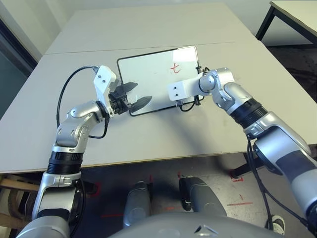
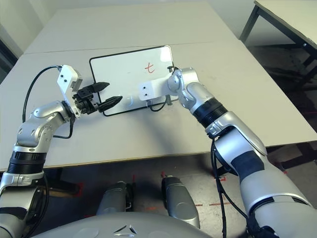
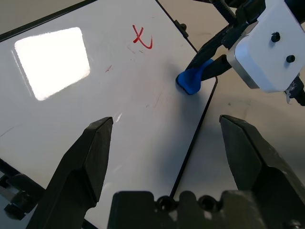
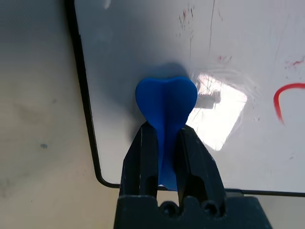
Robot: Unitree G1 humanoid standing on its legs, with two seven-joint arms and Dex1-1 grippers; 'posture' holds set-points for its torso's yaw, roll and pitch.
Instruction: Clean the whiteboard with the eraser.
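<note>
The right pincer (image 4: 167,143) pinches the one blue eraser (image 4: 165,102) by its narrow middle, one end sticking out past the tips. In the left eye view the eraser is hidden behind the right arm's white wrist housing (image 1: 184,89); both wrist views show it, over the whiteboard (image 1: 148,74) close to a corner. Whether it touches the board, I cannot tell.

The left pincer (image 1: 134,95) is spread and empty, over the board's left part, covering some of its left edge. The right arm hides part of the board's right edge. The single whiteboard lies on the surface (image 1: 148,141), tilted a little, with one red mark (image 1: 175,68) toward its far right. Faint reddish specks and thin dark scratches show in the wrist views. At far right a second table (image 1: 299,17) is cut off. One shoe (image 1: 278,224) is at near right, partly cut off by the arm.
</note>
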